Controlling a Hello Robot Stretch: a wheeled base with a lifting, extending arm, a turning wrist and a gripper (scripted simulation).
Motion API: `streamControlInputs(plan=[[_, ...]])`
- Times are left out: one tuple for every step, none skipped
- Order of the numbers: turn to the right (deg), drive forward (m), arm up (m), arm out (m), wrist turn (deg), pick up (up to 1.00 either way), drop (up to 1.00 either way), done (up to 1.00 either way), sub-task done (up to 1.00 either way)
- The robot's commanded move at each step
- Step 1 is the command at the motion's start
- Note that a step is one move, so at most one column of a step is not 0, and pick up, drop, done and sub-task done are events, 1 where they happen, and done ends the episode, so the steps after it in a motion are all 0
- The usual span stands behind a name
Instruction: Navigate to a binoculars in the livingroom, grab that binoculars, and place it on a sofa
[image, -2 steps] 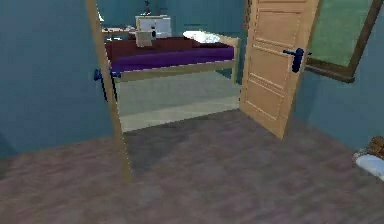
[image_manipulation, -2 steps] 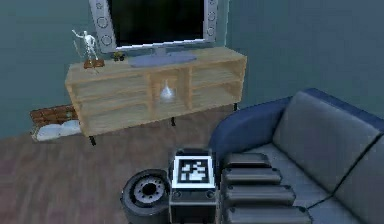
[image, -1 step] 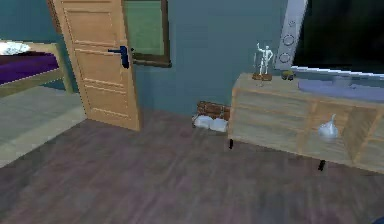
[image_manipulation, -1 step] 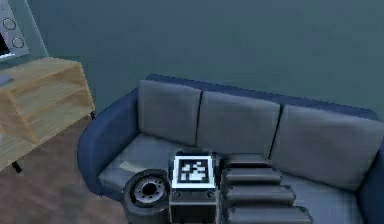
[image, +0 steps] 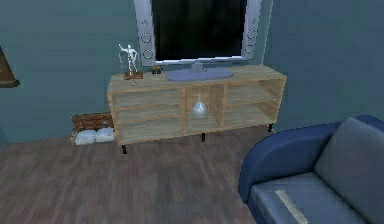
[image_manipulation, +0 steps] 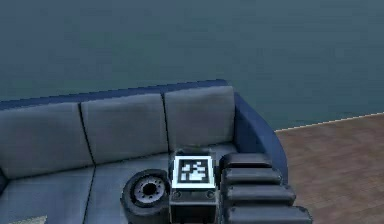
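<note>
my gripper (image_manipulation: 150, 196) sits at the lower centre of the arm side view, the black unit carrying the white marker, next to a dark round mass on its left, with the sofa (image_manipulation: 120, 125) seat behind it; judged positioned for placing. i cannot tell whether it holds anything, or whether that mass is the binoculars. forward view, centre: wooden cabinet (image: 150, 95), middle compartment containing one small pale object (image: 201, 106).

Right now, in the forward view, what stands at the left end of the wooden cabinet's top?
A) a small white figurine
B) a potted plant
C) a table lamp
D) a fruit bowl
A: a small white figurine stands on the cabinet, left of the television.
</note>
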Motion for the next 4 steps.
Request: streamControlInputs(plan=[[0.0, 0.0, 0.0, 0.48, 0.0, 0.0, 0.0, 0.0, 0.0], [0.0, 0.0, 0.0, 0.0, 39.0, 0.0, 0.0, 0.0, 0.0], [0.0, 0.0, -0.44, 0.0, 0.0, 0.0, 0.0, 0.0, 0.0], [0.0, 0.0, -0.32, 0.0, 0.0, 0.0, 0.0, 0.0, 0.0]])
